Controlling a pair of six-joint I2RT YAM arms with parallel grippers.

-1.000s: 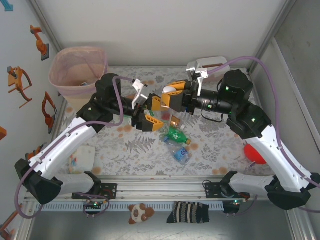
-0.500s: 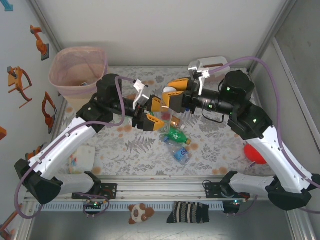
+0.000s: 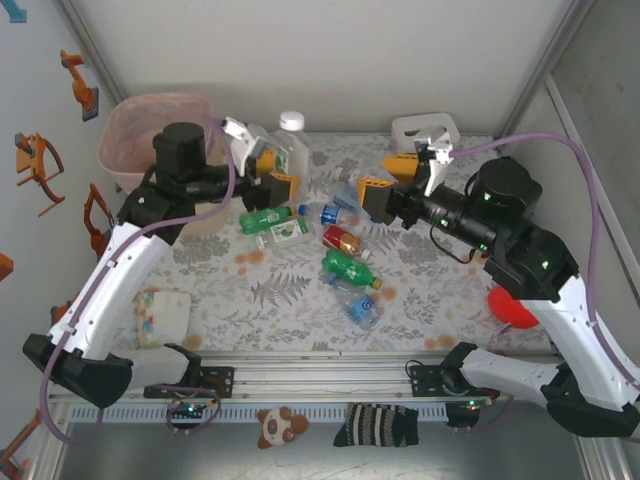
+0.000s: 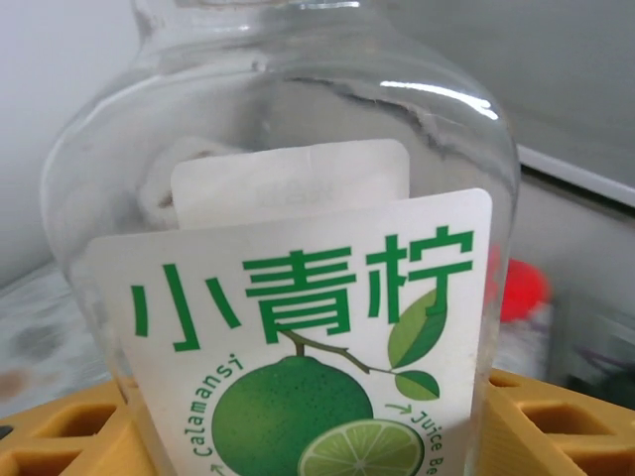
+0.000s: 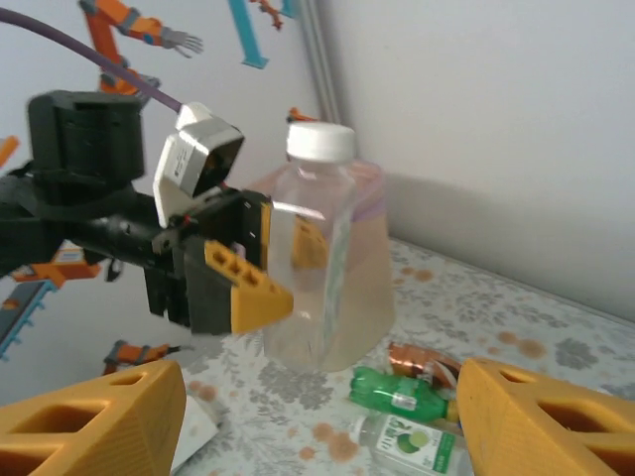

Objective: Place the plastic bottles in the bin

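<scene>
While the left gripper (image 3: 272, 172) is clamped on the clear white-capped bottle (image 3: 290, 148), just right of the bin (image 3: 112, 140), carry it fully over that bin before releasing; the right gripper (image 3: 384, 180) hangs spread and empty

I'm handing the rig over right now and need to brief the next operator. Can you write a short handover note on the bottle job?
Left gripper: shut on a white-capped bottle, held upright near the far edge, just right of the bin.
Right gripper: open and empty, over the middle of the table.
Loose bottles: at least six lie on the table between the arms, green, clear and red-labelled.
Done: one bottle grasped. I cannot tell what is in the bin.
Left: drop the held bottle in the bin, then clear the loose ones.
</scene>
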